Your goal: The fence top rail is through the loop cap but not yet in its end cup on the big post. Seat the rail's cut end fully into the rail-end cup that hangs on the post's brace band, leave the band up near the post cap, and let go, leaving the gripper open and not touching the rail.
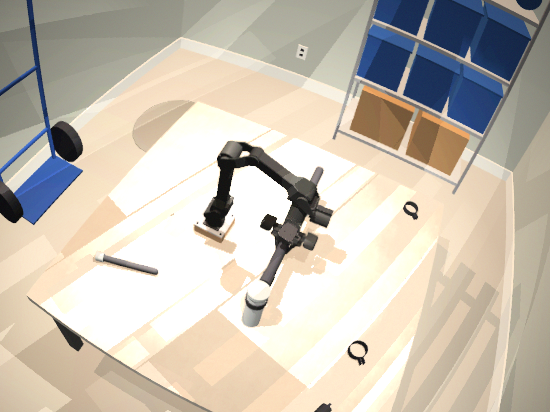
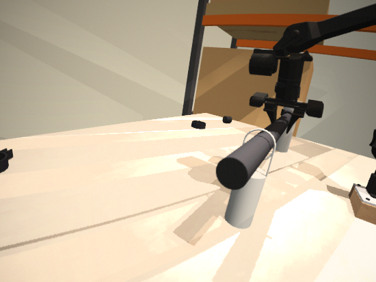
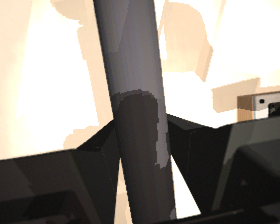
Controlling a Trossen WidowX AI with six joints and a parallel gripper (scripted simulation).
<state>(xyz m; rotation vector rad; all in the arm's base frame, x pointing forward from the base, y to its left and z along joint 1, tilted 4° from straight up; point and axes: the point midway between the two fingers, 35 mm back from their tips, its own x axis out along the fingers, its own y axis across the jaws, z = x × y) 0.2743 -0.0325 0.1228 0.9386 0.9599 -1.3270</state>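
Observation:
The dark grey top rail (image 1: 274, 264) (image 2: 253, 152) (image 3: 135, 65) runs through the thin loop cap (image 2: 274, 152) on the short post (image 2: 244, 200). My gripper (image 1: 285, 246) (image 2: 282, 122) (image 3: 142, 130) is shut on the rail, one finger on each side. The rail's far end meets the upper part of the big post (image 1: 251, 317) (image 2: 284, 143), beside its white cap (image 1: 258, 291). The black brace band (image 1: 255, 302) sits just below that cap. The rail-end cup cannot be made out, so how deep the rail sits in it cannot be told.
A short dark bar (image 1: 130, 264) with a white end lies left of the arm's base (image 1: 215, 227). Black ring clamps (image 1: 358, 352) (image 1: 411, 209) lie on the table's right side. Another dark part (image 1: 324, 408) is at the bottom edge of the top view.

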